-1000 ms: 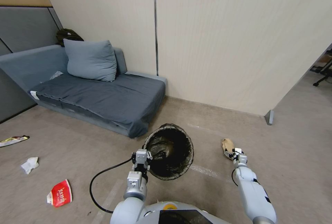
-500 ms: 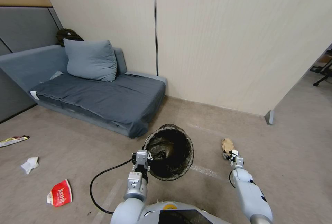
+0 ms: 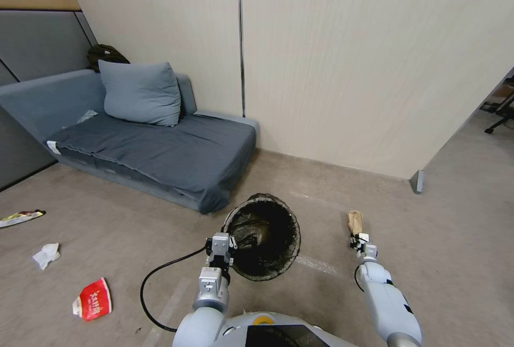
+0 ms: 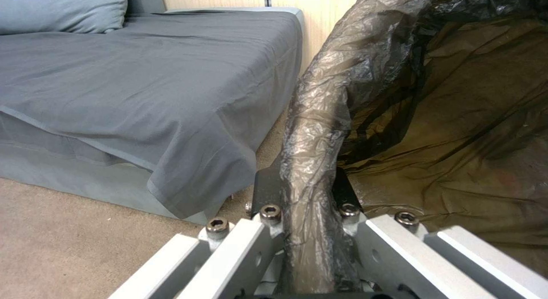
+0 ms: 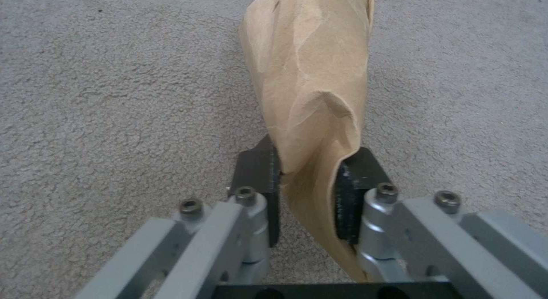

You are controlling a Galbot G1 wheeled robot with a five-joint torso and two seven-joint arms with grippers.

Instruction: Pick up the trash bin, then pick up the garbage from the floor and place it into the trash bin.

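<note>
Bin: my left gripper [image 4: 308,196] clamps the bag-wrapped rim of the trash bin [image 3: 262,234], held tilted, mouth toward me, near the sofa [image 3: 160,149].
Paper: my right gripper [image 5: 308,179] pinches the tan paper piece [image 5: 311,76] between both pads, above the carpet, right of the bin.
Floor: red-and-white wrapper [image 3: 93,299], tissue wad [image 3: 46,255] and another wrapper [image 3: 20,217] lie well off to my left.

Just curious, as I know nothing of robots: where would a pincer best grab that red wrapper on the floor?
Probably the red wrapper's crumpled, raised edge, coming from above: it lies nearly flat on the carpet, so only a lifted fold gives the pincer something to close on.
</note>
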